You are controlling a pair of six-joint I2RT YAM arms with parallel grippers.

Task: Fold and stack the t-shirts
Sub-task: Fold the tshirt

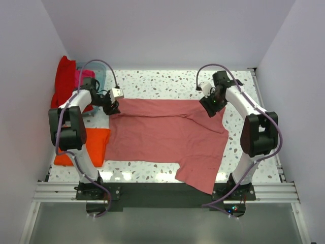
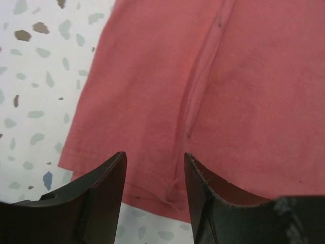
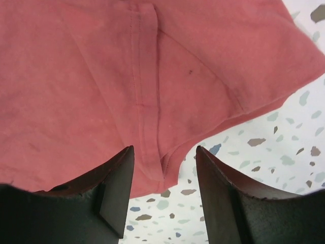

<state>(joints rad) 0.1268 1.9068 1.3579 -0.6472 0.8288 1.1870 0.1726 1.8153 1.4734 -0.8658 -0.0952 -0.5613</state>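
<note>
Jaws of the left gripper [image 2: 155,161] stand apart with nothing pinched between them. Its dark fingers [image 2: 99,195] hang just above a hemmed corner of the dusty-pink t-shirt [image 1: 167,132], and the cloth lies flat beneath the gap. The right gripper [image 3: 165,152] is likewise spread and empty, poised over the opposite far corner, where a stitched seam and a small fold run between its fingers. The pink shirt lies opened out across the middle of the speckled terrazzo table [image 1: 152,84]. Its far edge runs straight from one gripper to the other, and one near flap trails over the front edge by the right arm's base. The orange t-shirt [image 1: 96,142] lies just beside its left border, partly hidden behind the left arm. Farther back in the left corner the red t-shirt [image 1: 64,81] hangs over the pale blue basket [image 1: 99,76], with a bit of the magenta t-shirt [image 1: 84,76] showing inside. Plain white walls close in the table on three sides. Each arm rises from its base at the near edge, bends at a raised elbow on the outer side and reaches inward, wrist tipped down.
</note>
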